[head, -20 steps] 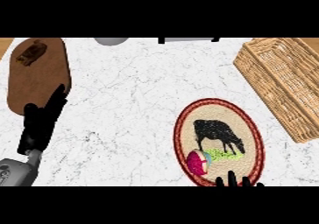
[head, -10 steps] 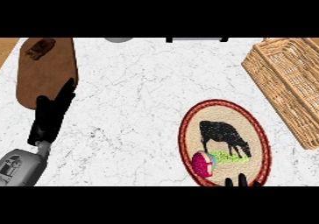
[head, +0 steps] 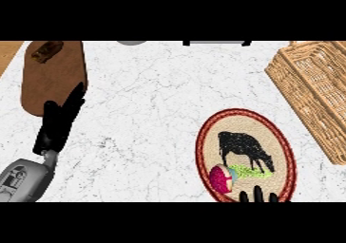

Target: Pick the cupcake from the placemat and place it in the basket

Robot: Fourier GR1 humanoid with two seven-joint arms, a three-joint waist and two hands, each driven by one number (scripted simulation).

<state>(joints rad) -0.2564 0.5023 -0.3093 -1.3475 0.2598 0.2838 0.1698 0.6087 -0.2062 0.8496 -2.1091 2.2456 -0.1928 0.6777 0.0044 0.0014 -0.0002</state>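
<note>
Since earlier, right hand (head: 256, 196) fingertips rise toward the cupcake (head: 223, 177) on the placemat (head: 274, 128); closure unclear. Left hand (head: 60, 121) rests open.

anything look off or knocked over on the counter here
The cupcake lies tipped on its side at the near end of the oval placemat instead of standing upright. The basket sits skewed to the counter's edge. Nothing looks spilled or broken.
</note>
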